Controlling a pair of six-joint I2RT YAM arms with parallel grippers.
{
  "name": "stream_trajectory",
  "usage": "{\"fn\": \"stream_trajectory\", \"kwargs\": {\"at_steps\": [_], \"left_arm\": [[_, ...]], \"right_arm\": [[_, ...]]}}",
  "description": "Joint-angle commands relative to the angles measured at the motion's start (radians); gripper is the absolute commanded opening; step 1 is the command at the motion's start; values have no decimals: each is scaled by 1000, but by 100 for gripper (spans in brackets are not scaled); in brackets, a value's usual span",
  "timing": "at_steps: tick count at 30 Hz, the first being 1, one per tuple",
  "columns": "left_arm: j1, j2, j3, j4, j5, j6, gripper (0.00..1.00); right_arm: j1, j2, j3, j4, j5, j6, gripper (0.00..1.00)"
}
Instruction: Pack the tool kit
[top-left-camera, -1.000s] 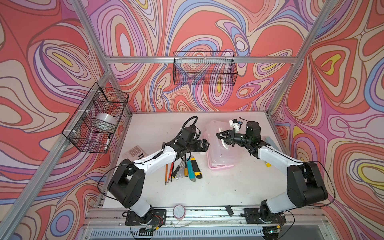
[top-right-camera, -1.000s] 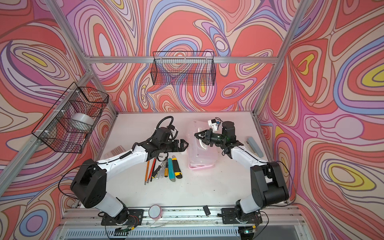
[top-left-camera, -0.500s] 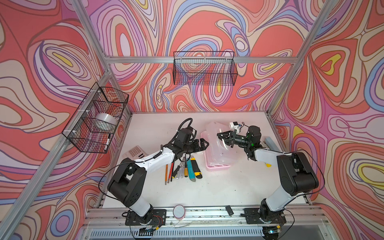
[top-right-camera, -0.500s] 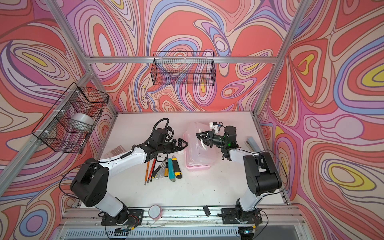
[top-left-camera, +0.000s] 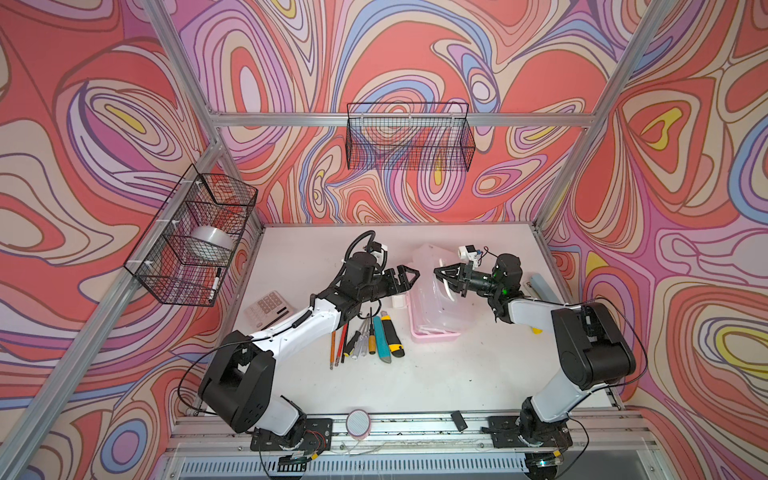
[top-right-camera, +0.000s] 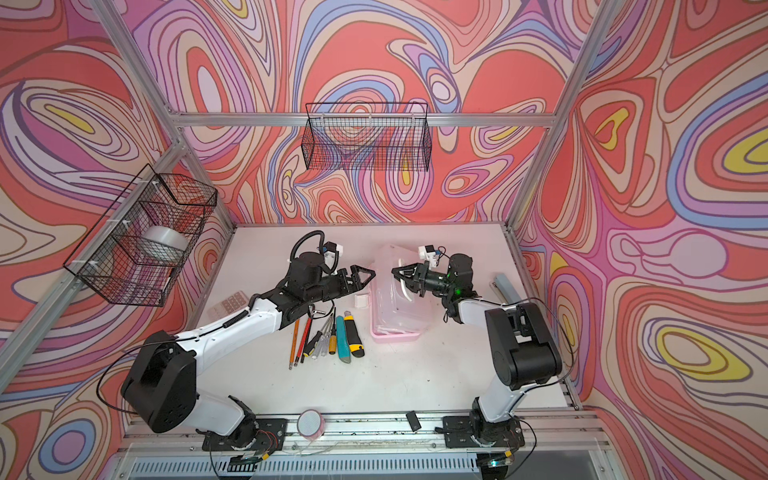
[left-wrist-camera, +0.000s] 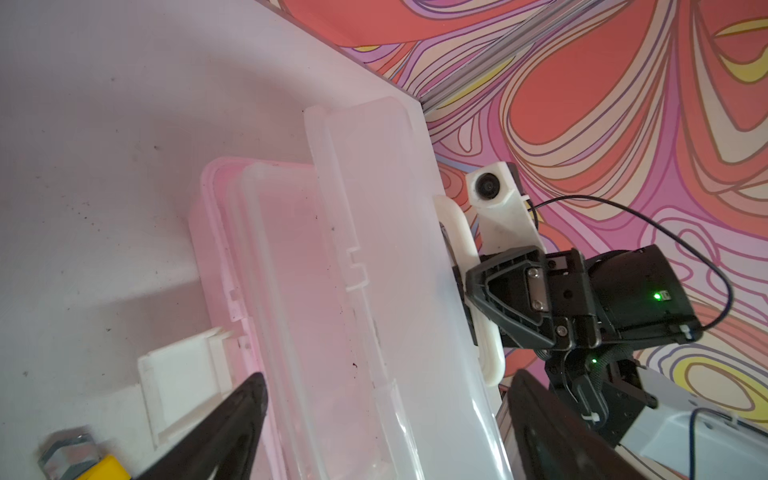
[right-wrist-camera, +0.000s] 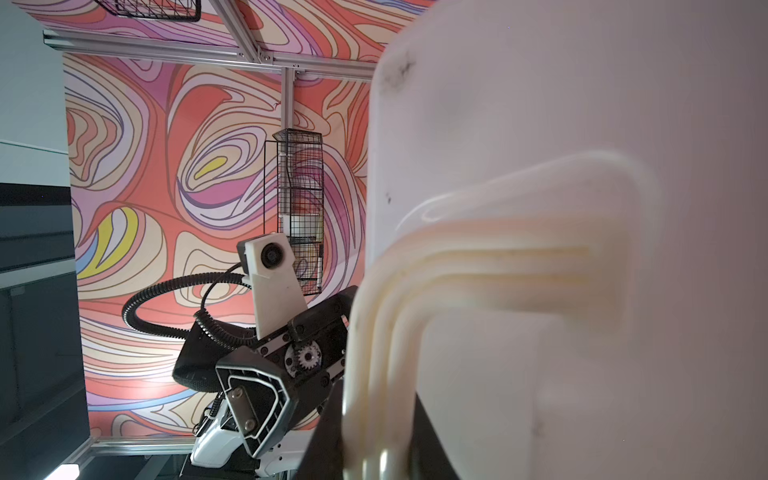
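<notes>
On desk (top-left-camera: 457, 374) ctr: pale pink rectangular plastic tool kit case (top-left-camera: 434, 334), translucent lid (top-left-camera: 428, 259) raised. R claw (top-left-camera: 441, 276) clamped on white C-shaped handle (left-wrist-camera: 457, 224); L claw (top-left-camera: 409, 280) jaws apart beside case. Risk: handle slips, lid drops shut.

Mounted high over the front rail (top-left-camera: 415, 419), both top views side by side, tilted steeply down toward the back wall (top-left-camera: 291, 174), far enough off to take in the whole worktop (top-left-camera: 457, 374) and the wire basket (top-left-camera: 409, 137) on that wall; nearly identical coverage, offset slightly sideways. From the left wrist, close in, looking across the case (left-wrist-camera: 266, 270) at the right hand (left-wrist-camera: 461, 282) and the side wall (left-wrist-camera: 582, 124) beyond. From the right wrist, nearer still, hard up against the blurred white handle (right-wrist-camera: 478, 266), facing back at the left hand (right-wrist-camera: 291, 386). Shared between wrist views: the case, seen from opposite sides.
</notes>
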Motion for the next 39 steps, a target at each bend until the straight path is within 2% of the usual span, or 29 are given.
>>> {"fn": "stream_trajectory", "kwargs": {"at_steps": [1, 15, 25, 26, 27, 30, 33, 34, 39], "left_arm": [[4, 37, -1, 72, 49, -44, 90], [2, 229, 78, 299, 162, -166, 89], [2, 299, 152, 327, 187, -189, 88], [2, 305, 155, 333, 189, -194, 88], [2, 309, 157, 340, 189, -202, 88], [2, 311, 155, 367, 184, -213, 88], [2, 308, 157, 368, 180, -212, 88], [2, 306, 160, 368, 180, -207, 87], [0, 295, 162, 365, 174, -198, 87]], "right_arm": [[-4, 18, -18, 92, -23, -4, 0], [-4, 26, -37, 133, -48, 18, 0], [-3, 39, -43, 111, -65, 3, 0], [-4, 38, -43, 94, -65, -7, 4], [-3, 32, -39, 60, -62, -27, 18], [-3, 10, -30, -54, -44, -104, 48], [-3, -27, -6, -198, -25, -197, 66], [-4, -45, 11, -277, -15, -247, 69], [-4, -129, 122, -708, 87, -509, 72]]}}
